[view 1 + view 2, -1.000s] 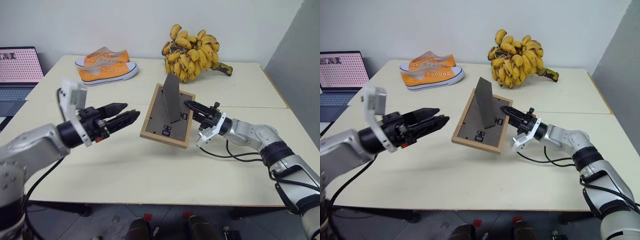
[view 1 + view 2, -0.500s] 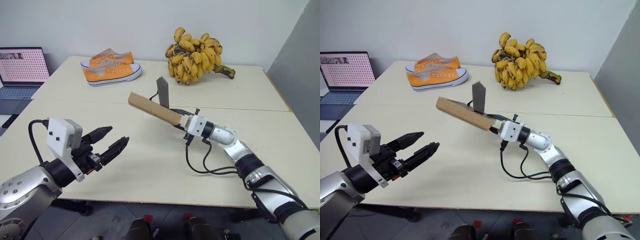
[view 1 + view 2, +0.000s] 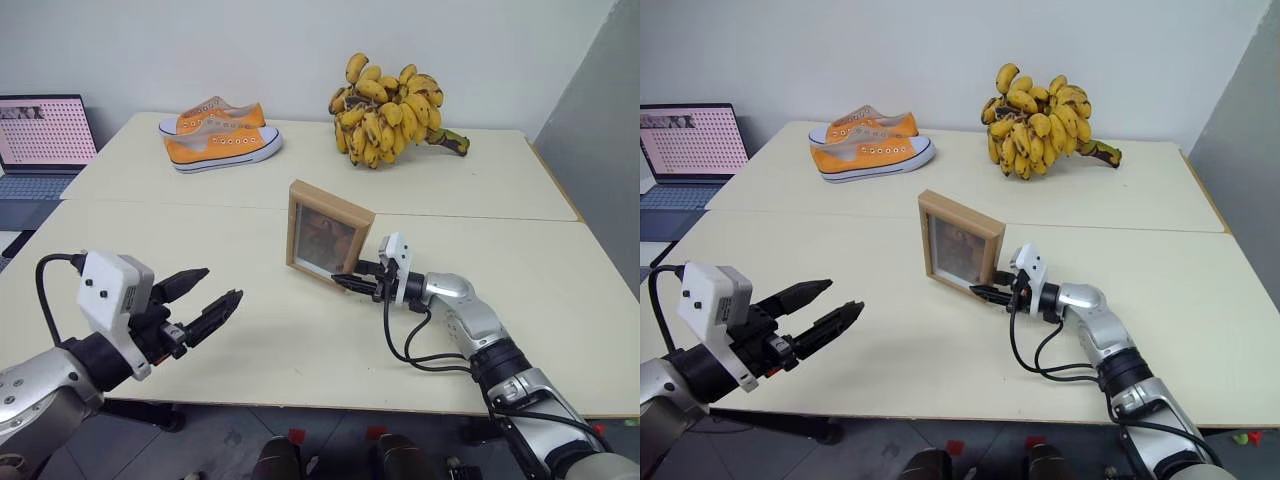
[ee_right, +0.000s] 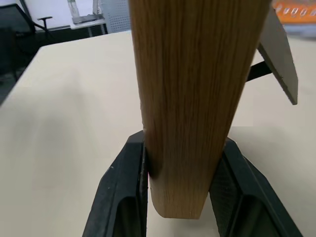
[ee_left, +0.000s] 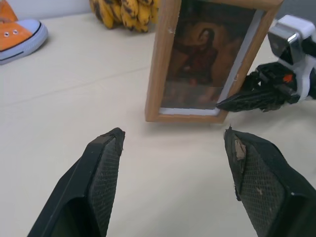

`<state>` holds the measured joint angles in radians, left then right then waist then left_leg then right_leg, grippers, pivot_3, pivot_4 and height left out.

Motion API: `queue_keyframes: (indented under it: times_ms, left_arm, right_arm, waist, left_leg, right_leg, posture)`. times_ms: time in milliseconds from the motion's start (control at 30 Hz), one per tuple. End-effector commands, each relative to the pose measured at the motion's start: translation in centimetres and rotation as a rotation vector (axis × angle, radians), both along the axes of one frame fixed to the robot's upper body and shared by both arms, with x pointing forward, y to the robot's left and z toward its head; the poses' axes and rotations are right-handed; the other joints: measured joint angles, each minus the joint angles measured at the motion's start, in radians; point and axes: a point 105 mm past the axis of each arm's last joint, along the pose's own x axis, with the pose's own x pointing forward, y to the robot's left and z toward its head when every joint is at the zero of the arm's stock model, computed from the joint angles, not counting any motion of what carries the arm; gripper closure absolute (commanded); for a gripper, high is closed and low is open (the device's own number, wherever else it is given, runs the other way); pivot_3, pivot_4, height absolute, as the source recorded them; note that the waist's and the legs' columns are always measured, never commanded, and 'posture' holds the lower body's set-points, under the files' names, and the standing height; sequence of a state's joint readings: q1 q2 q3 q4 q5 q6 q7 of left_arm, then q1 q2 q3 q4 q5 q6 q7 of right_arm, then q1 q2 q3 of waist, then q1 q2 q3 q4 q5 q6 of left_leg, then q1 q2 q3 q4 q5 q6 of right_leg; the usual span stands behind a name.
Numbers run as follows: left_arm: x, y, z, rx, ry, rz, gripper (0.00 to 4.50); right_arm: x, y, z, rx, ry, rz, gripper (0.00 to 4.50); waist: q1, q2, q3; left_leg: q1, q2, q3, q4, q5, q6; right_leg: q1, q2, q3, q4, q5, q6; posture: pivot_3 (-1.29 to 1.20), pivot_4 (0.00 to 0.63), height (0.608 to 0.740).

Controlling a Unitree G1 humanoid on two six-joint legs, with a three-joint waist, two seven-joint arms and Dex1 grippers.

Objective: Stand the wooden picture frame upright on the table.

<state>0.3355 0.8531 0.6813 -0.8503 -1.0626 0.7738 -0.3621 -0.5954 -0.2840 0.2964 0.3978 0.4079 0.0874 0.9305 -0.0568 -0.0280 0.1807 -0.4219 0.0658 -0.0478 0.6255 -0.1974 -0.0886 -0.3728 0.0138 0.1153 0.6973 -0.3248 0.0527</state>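
The wooden picture frame is held upright just above the middle of the table, its dark portrait picture facing me. Its lower edge is still a little above the table top. My right gripper lies level beside it and is shut on the frame's lower right edge. In the right wrist view one finger presses each side of the wooden edge, and the easel stand juts out behind. My left gripper hovers open near the table's front left, apart from the frame, with nothing between its fingers.
On the far table lie a pair of orange sneakers and a big bunch of bananas. A laptop stands at the far left. The right arm's black cable loops onto the table in front of the frame.
My right gripper rolled the frame from back-up and tilted to upright with the picture toward me, and lowered it toward the table. The left arm drew back, down and to the left, still open.
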Motion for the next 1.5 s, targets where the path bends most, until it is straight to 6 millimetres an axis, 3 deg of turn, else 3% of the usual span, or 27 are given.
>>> queue_keyframes:
  times_ms: [33,433,667,700,867,1000,1100,1367,1500]
  left_arm:
    - [0.0,0.5,1.0,0.032,-0.05,0.005,1.06]
    - [-0.2,-0.4,1.3,0.042,-0.025,-0.081,1.06]
    - [0.1,-0.5,1.7,0.029,-0.036,-0.086,1.06]
    - [0.1,-0.6,1.8,0.027,-0.036,-0.088,1.04]
    - [0.3,-0.8,1.8,0.014,-0.043,-0.091,1.04]
    - [0.8,-1.0,2.0,0.002,-0.069,-0.087,1.04]
    - [1.0,-1.8,2.0,-0.001,-0.087,-0.112,1.04]
    - [1.9,-3.1,1.6,-0.047,-0.104,-0.174,1.04]
    - [3.2,-3.4,1.7,-0.072,-0.092,-0.199,1.04]
  right_arm:
    - [-0.8,0.6,1.4,0.055,0.005,0.044,3.11]
    - [-1.3,0.6,0.0,0.018,0.074,0.059,3.11]
    - [-0.6,0.7,0.3,0.03,0.119,0.045,3.11]
    - [-0.5,0.7,0.3,0.023,0.116,0.036,2.54]
    - [-0.4,0.6,0.2,-0.016,0.063,0.005,1.57]
    - [-0.5,-0.4,0.4,-0.071,-0.006,-0.014,1.57]
    - [-1.0,-2.6,0.8,-0.13,-0.062,-0.035,1.57]
    - [-3.5,-7.9,3.5,-0.224,-0.128,-0.089,1.57]
    - [-4.1,-8.2,7.9,-0.144,-0.192,-0.157,1.57]
  waist:
    - [0.0,0.0,0.0]
    - [0.0,0.001,0.001]
    - [-0.001,0.001,0.001]
    - [-0.001,0.001,0.001]
    - [0.0,0.001,0.001]
    - [0.0,0.002,0.001]
    - [0.004,0.002,0.001]
    - [0.004,0.004,0.003]
    - [-0.001,0.004,0.004]
  left_leg:
    - [0.0,0.0,0.0,0.0,0.0,0.0]
    - [0.0,0.0,0.001,-0.001,0.0,0.0]
    - [0.0,0.0,0.001,-0.001,0.0,0.0]
    - [0.0,0.0,0.001,-0.001,0.0,0.0]
    - [0.0,0.0,0.001,-0.001,0.0,0.0]
    - [0.0,0.0,0.001,-0.001,0.0,0.0]
    - [0.0,0.0,0.001,-0.001,0.0,0.0]
    - [0.0,0.0,0.001,-0.002,0.0,0.0]
    - [0.0,0.0,0.002,-0.001,0.0,0.0]
  right_leg:
    - [0.0,0.0,0.0,0.0,0.0,0.0]
    - [-0.001,0.0,0.0,0.0,-0.001,0.0]
    - [-0.001,0.0,0.0,0.0,-0.002,0.0]
    - [-0.001,0.0,0.0,0.0,-0.002,0.0]
    - [-0.001,0.0,0.0,0.0,-0.002,0.0]
    - [-0.001,0.0,0.001,0.0,-0.002,0.0]
    - [-0.001,0.0,0.001,-0.001,-0.002,0.0]
    - [-0.001,0.0,0.002,-0.001,-0.003,0.001]
    - [-0.001,0.001,0.003,-0.001,-0.003,0.001]
  posture:
    - [0.0,0.15,0.74]
    - [0.0,0.15,0.74]
    - [0.0,0.15,0.74]
    - [0.0,0.15,0.74]
    - [0.0,0.15,0.74]
    - [0.0,0.15,0.74]
    - [0.0,0.15,0.74]
    - [0.0,0.15,0.74]
    - [0.0,0.15,0.74]
